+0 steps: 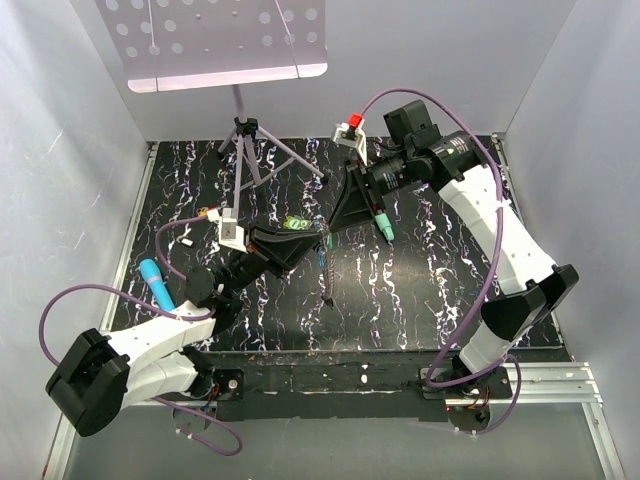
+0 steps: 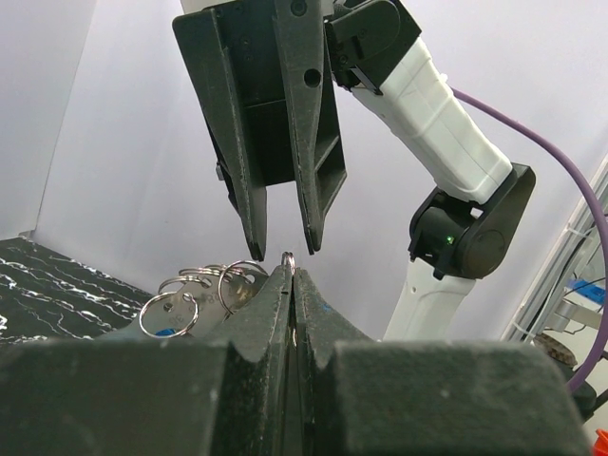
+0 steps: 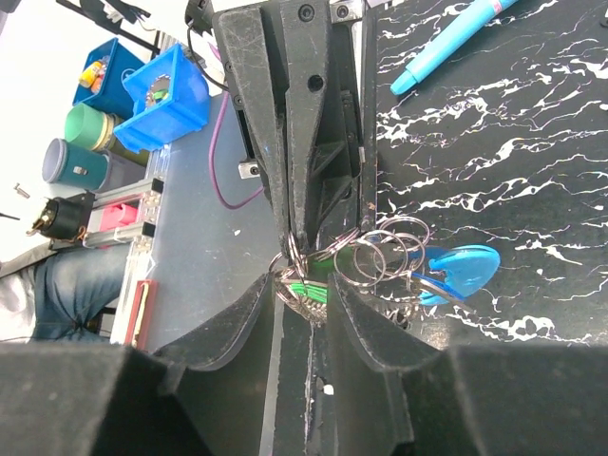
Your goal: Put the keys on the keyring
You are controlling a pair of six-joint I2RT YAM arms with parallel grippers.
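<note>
My left gripper (image 1: 316,240) (image 2: 290,271) is shut on a small metal split ring (image 2: 288,256) that pokes out at its tip. Several more rings (image 2: 190,285) (image 3: 385,252), the blue clasp (image 3: 456,271) and the beaded chain (image 1: 325,275) of the keyring hang from it above the table. The light green key (image 3: 309,290) (image 1: 295,225) sits in this cluster. My right gripper (image 1: 336,228) (image 3: 304,285) is open, tip to tip with the left gripper (image 3: 302,237), its jaws either side of the green key and chain. The yellow-orange key is hidden.
A teal pen (image 1: 383,225) (image 3: 446,43) lies on the black marbled table (image 1: 430,290) behind the right gripper. A blue cylinder (image 1: 155,280) lies at the left. A tripod stand (image 1: 245,140) with a perforated tray (image 1: 215,40) stands at the back. Blue bins (image 3: 171,95) sit off the table.
</note>
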